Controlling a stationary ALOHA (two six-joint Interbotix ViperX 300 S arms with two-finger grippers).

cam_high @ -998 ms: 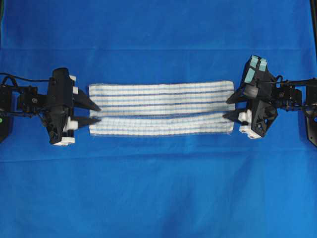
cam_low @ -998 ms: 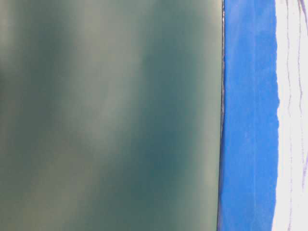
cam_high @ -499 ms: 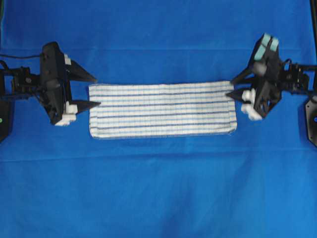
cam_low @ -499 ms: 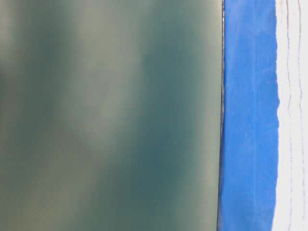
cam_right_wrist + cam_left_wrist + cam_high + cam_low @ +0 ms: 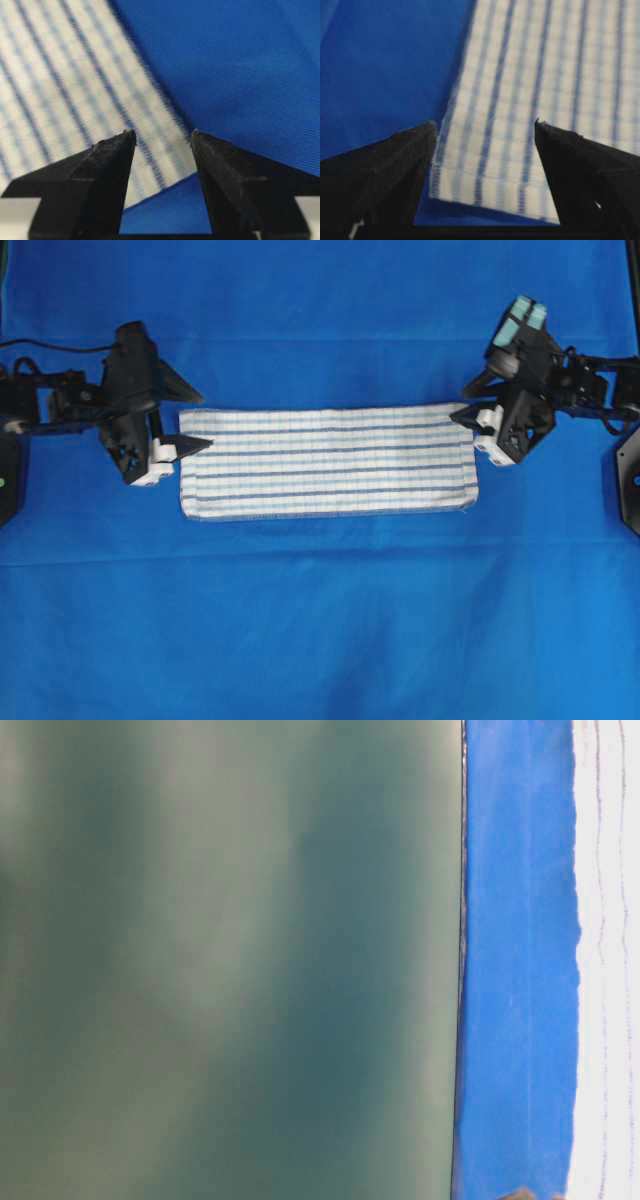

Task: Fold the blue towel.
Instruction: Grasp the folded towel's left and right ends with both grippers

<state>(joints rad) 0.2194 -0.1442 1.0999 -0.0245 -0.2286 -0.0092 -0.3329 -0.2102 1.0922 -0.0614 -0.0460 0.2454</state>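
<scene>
The left gripper (image 5: 197,420) sits just off the left short end of the blue-striped white towel (image 5: 325,462), near that end's far corner as the overhead view shows it. Its two black fingers are spread apart with nothing between them; one tip reaches out over the table covering (image 5: 320,620) beyond the towel's far edge, the other tip points at the towel's left end, at or just over its edge. In the left wrist view the gripper (image 5: 485,127) frames the towel's near corner (image 5: 540,100) between its parted fingers: the cloth lies below and ahead of the tips, flat on the covering (image 5: 385,65), not pinched.

The towel itself lies in the middle of the covering as a long folded band, striped lengthwise, its long edges running from one gripper to the other. In the table-level view only a white strip of it (image 5: 608,960) shows at the right margin, beside blue covering (image 5: 515,970); the rest of that view is a blurred grey-green surface.

The right gripper (image 5: 463,402) is at the towel's right end, by its far corner, fingers likewise parted and empty. In the right wrist view the gripper (image 5: 162,132) straddles the towel's corner edge (image 5: 75,90), the cloth lying under and beyond the tips, with bare covering (image 5: 240,65) to the right.
</scene>
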